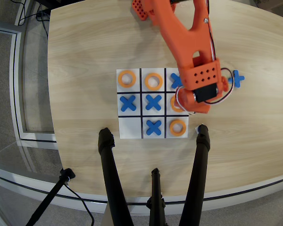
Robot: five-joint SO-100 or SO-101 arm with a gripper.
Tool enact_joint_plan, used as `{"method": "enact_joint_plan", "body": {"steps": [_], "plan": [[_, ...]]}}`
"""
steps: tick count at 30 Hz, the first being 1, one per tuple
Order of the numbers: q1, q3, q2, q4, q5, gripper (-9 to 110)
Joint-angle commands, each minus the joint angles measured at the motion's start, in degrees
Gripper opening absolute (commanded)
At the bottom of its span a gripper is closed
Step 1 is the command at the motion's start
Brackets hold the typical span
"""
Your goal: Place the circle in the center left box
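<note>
Fingers (pixel 179 104) hidden over flat orange circle (pixel 174 103).

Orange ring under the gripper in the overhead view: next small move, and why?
Probably lower and release. The orange ring shows only partly, under the arm, over the middle-row cell at the board's right end in this view. The gripper itself is hidden, so I can't confirm the ring is centred or already down.

From above, my orange arm (pixel 188 42) reaches over the white nine-square board (pixel 153 103) on the light wooden table (pixel 85 47). My gripper (pixel 181 106) hangs over the middle square on the right side (pixel 171 96). A bit of a flat orange ring (pixel 174 104) peeks out under it. I cannot see my fingers.
</note>
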Motion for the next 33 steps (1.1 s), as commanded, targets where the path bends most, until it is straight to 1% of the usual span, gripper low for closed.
{"method": "enact_joint_plan", "body": {"steps": [1,23,33], "plan": [[0.79,-3.96,-1.76,-0.44,0.09,0],[0.09,-2.81,-6.86,-2.99,0.26,0],[-0.09,-1.76,-5.71,-2.29,0.09,0]]}}
